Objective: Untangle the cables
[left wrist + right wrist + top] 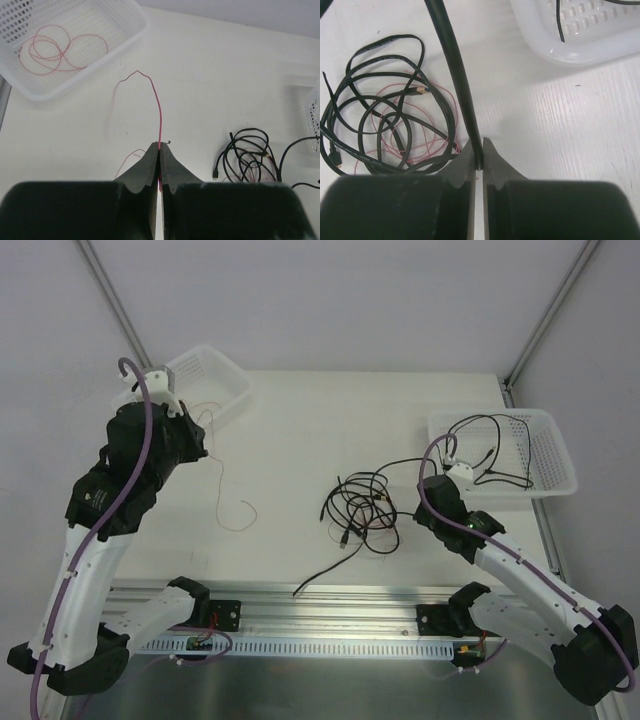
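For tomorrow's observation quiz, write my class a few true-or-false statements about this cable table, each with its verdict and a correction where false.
1. The left gripper is shut on a red wire. True.
2. The right gripper is open and empty. False: it is shut on a black cable.
3. The left basket holds a red coil. True.
4. The tangle mid-table is black cables only. False: red wire runs through it.
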Available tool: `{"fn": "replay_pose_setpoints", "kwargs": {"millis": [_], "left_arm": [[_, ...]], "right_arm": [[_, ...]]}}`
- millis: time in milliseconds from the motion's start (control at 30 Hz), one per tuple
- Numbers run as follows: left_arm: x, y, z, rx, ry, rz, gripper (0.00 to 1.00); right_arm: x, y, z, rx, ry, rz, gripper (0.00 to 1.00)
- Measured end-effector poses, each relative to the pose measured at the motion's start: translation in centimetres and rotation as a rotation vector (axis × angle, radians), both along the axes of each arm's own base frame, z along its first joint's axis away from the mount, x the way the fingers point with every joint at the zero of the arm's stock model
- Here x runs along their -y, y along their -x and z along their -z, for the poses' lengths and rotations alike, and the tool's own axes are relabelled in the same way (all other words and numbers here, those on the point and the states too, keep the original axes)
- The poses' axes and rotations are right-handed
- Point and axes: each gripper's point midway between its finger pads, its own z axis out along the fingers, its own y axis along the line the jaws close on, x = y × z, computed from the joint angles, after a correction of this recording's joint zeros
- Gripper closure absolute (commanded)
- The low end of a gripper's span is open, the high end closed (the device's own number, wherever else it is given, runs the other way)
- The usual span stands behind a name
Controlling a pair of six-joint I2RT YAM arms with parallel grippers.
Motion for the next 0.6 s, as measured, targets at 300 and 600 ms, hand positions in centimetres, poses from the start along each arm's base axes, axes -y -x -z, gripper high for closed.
{"fn": "replay_pose_setpoints", "kwargs": {"millis": [300, 600], "left_arm": [[0.2, -1.1, -1.8, 0.013, -0.01, -0.001, 1.0], [1.9, -3.9, 5.5, -0.188, -0.076, 0.025, 1.0]], "right_arm": [[-0.9, 0.9, 1.4, -0.062, -0.004, -0.079, 0.72], [-2.6, 1.9, 2.3, -0.119, -0.018, -0.211, 0.28]]}}
